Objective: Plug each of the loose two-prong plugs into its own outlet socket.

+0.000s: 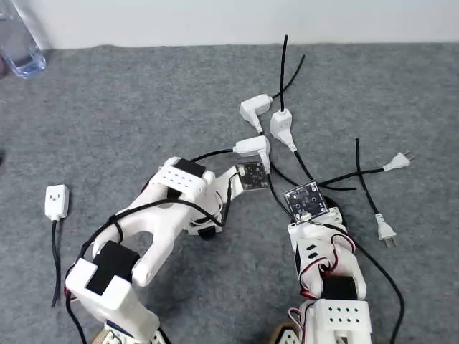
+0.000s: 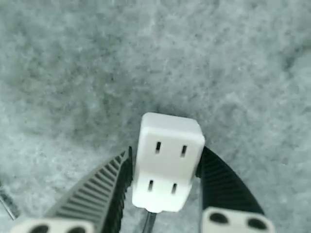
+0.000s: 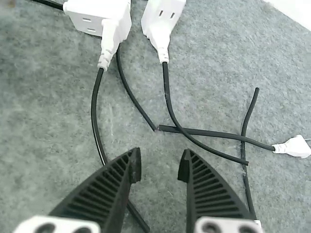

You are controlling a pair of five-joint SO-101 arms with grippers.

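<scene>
In the left wrist view a white outlet socket [image 2: 167, 162] with two pairs of slots facing up sits between my left gripper's [image 2: 163, 167] fingers, which press its sides just above the grey carpet. From above, this socket [image 1: 252, 147] lies at the tip of the left arm. Three more sockets [image 1: 255, 107] [image 1: 281, 125] lie just beyond it, and another [image 1: 56, 201] lies far left. My right gripper [image 3: 158, 167] stands open over black cords. Loose two-prong plugs [image 1: 396, 161] [image 1: 386, 231] lie to the right, one of them [image 3: 291, 146] ahead of the right gripper.
Black cords [image 3: 209, 138] cross the carpet between the right arm [image 1: 323, 265] and the sockets. A clear bottle [image 1: 21, 50] stands at the far left corner near the white wall. Open carpet stretches across the left and far side.
</scene>
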